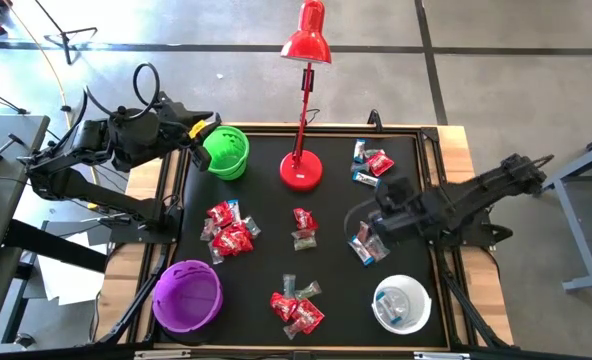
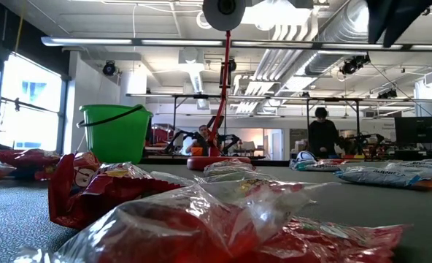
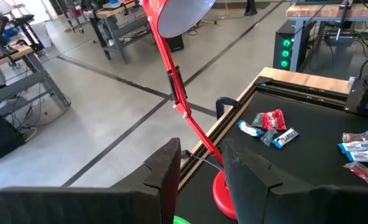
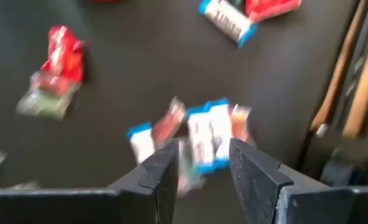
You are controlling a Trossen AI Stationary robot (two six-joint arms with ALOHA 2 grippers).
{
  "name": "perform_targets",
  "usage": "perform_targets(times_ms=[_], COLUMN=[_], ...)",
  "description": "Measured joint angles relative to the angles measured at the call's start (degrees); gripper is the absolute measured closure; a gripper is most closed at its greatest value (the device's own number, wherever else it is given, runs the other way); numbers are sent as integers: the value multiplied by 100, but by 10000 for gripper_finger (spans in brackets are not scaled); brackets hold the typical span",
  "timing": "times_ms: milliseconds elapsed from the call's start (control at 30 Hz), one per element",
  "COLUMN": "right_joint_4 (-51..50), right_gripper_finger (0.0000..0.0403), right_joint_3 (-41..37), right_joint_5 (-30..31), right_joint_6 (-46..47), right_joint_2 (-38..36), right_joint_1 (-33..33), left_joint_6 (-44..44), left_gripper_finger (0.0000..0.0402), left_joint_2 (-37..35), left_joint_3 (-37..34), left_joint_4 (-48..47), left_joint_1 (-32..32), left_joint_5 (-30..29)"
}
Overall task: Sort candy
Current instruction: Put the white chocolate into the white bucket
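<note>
No wrapper writing is legible. Your right tool (image 4: pixel 199 165) hangs parted and empty over blue-and-white candy (image 4: pixel 209 134); your left tool (image 3: pixel 199 165), parted and empty, waits by the green bowl (image 1: pixel 226 151).

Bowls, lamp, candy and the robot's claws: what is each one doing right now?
Green bowl: upright, left end effector at its rim.
Purple bowl: upright, looks empty.
White bowl: upright, a few candies inside.
Red lamp: standing.
Candy: scattered in small piles on the mat.
Left end effector: open, holding nothing.
Right end effector: open above a blue-and-white candy pile.
</note>
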Motion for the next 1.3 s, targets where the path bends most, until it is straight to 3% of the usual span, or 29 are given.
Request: perform_targets(times_ms=[167, 467, 767, 1000, 1300], right_joint_4=[314, 539, 1887, 1788, 1687], right_gripper_finger=[266, 266, 266, 266, 266], right_joint_3=[0, -4, -5, -7, -9], right_joint_5=[79, -674, -1616, -2153, -2454], right_joint_6=[-1999, -4797, -7071, -8110, -8960], right_joint_2=[0, 1, 152, 912, 1927], right_joint_1=[-993, -3110, -4933, -5609, -5653], left_joint_6=[109, 94, -250, -791, -1106], left_gripper_finger=[296, 296, 296, 296, 296], left_joint_2=[-1, 71, 217, 270, 268], left_joint_3=[0, 0, 0, 2, 0], left_joint_4=[2, 77, 88, 71, 36], left_joint_1=[1, 2, 2, 2, 2], left_joint_5=[-23, -530, -988, -1206, -1206])
